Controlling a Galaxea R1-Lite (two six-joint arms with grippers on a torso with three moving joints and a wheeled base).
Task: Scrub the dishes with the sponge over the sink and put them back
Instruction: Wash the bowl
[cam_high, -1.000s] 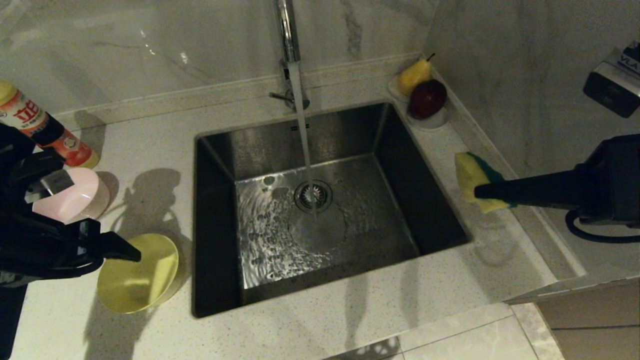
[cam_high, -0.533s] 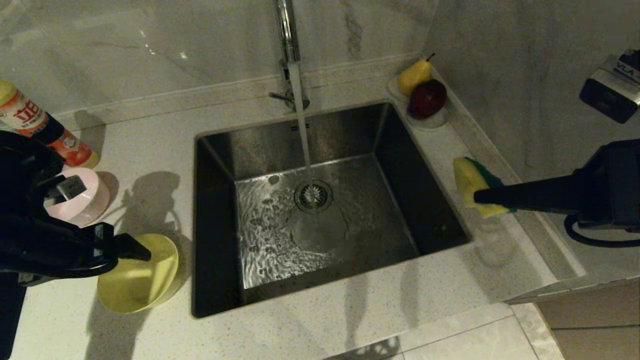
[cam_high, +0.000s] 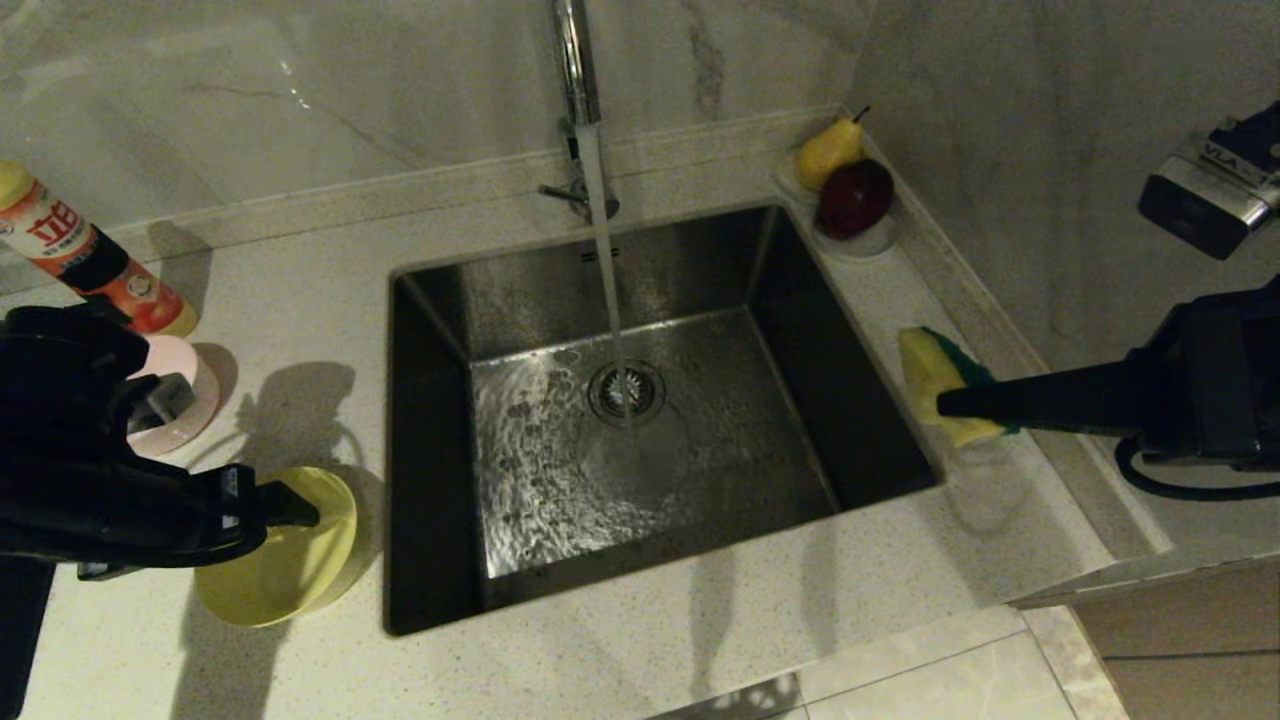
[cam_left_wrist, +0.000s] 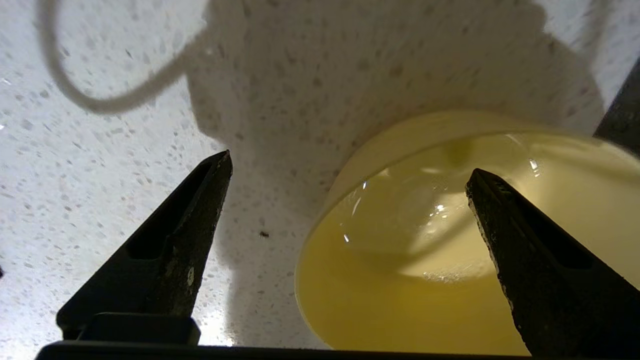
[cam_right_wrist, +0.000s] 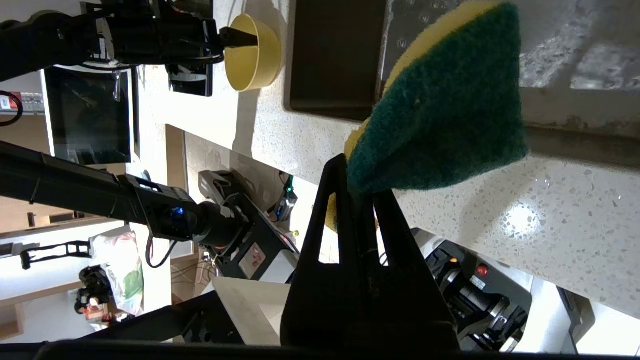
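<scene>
The left end effector (cam_left_wrist: 350, 185) is standing wide apart at the yellow bowl (cam_high: 275, 560), which is sitting on the desk (cam_high: 300, 300) just to the left of the sink (cam_high: 640, 400). In the left wrist view one finger is hanging over the bowl's hollow and the other over bare desk outside the rim, so the wall lies between them, with nothing gripped yet. The pink bowl (cam_high: 185, 395) is resting behind the yellow one, farther from the sink's front edge, partly hidden by the left arm. No blue bowl is showing in any view.

The right end effector (cam_right_wrist: 357, 192) is pinching the sponge (cam_high: 935, 385) tight by one corner, holding it above the desk at the sink's right rim. Water is running from the tap (cam_high: 575, 60) into the drain.

What could go wrong:
- The bowl's inside is looking wet and glossy, so a pinch on the thin wall may be slipping as it lifts toward the sink.
- If the outer finger comes down on the rim rather than beside it, it is likely tipping or shoving the bowl away from the sink.
- The sponge is being held by little foam; scrubbing pressure may be twisting it out.
- The left arm is crowding the pink bowl and the bottle (cam_high: 80, 255) behind it, so a wide swing could be knocking either.
</scene>
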